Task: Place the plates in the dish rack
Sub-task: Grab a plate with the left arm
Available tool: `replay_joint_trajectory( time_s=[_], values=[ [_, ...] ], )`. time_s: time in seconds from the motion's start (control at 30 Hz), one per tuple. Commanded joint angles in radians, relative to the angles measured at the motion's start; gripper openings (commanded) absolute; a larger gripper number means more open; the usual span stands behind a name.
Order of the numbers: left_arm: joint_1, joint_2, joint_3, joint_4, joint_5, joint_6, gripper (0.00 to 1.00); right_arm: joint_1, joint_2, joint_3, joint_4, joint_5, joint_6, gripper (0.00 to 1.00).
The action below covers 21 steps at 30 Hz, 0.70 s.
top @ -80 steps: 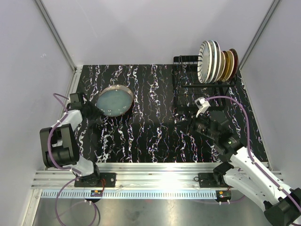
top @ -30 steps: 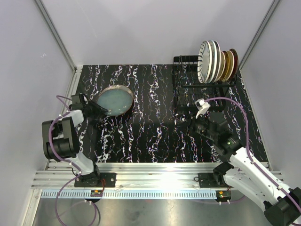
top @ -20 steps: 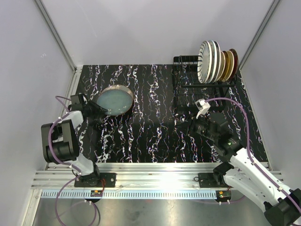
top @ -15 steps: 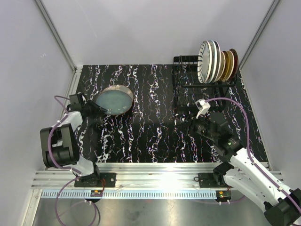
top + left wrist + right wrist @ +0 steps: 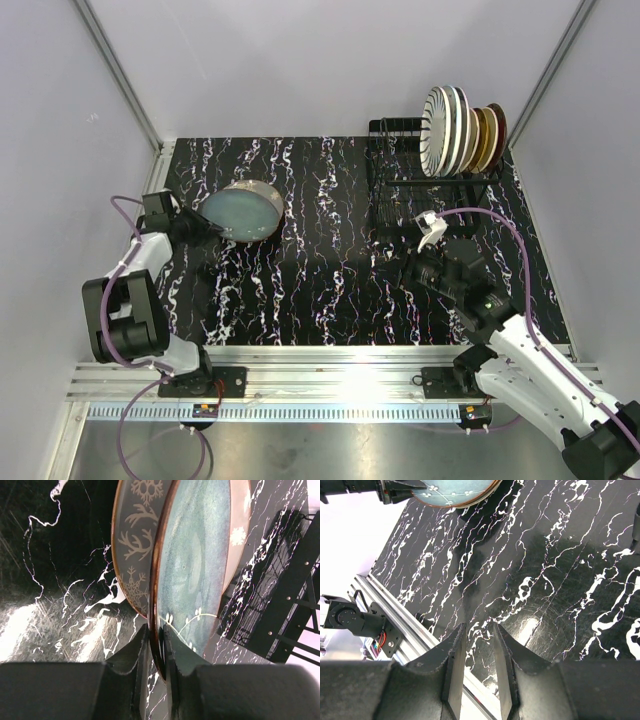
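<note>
Black marble-look table [image 5: 330, 290] with white veins fills the floor of a pale-walled booth, and a ribbed aluminium rail [image 5: 330, 365] runs along its near edge under both arm bases.

Toward the near right, the right gripper [image 5: 476, 665] hangs over bare tabletop with its fingers parted a little and nothing between them.

Farther back by the left edge, the left gripper [image 5: 156, 650] has its fingers closed narrowly on the near rim of a round blue-grey ceramic plate [image 5: 195, 565] with a brown rim. That plate tilts over a grey round plate printed with snowflakes and antlers [image 5: 137, 545].

At the far right corner stands the black wire dish rack [image 5: 392, 185]. A row of upright plates [image 5: 447, 130] fills its far end: black-striped white ones, then brownish ones behind. Its nearer slots hold none.
</note>
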Motion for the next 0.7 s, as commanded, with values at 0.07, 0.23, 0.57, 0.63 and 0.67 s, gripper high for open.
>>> replay_joint_trajectory(
  time_s=[0.07,0.23,0.57,0.63,0.67],
  values=[
    [-0.001,-0.099,0.077,0.026,0.028,0.046,0.0,0.011,-0.001,0.027,0.015,0.015,0.012,0.35],
    [-0.006,-0.13,0.107,-0.008,0.012,0.074,0.0,0.011,0.01,0.034,0.018,0.009,0.016,0.35],
    [-0.018,-0.166,0.123,0.022,0.146,0.034,0.0,0.011,0.037,0.059,0.015,0.014,0.014,0.35],
    [-0.024,-0.174,0.134,0.015,0.155,0.038,0.0,0.011,0.05,0.06,0.022,0.009,0.019,0.35],
    [-0.033,-0.182,0.143,0.01,0.156,0.038,0.0,0.011,0.053,0.063,0.025,0.009,0.02,0.35]
  ],
)
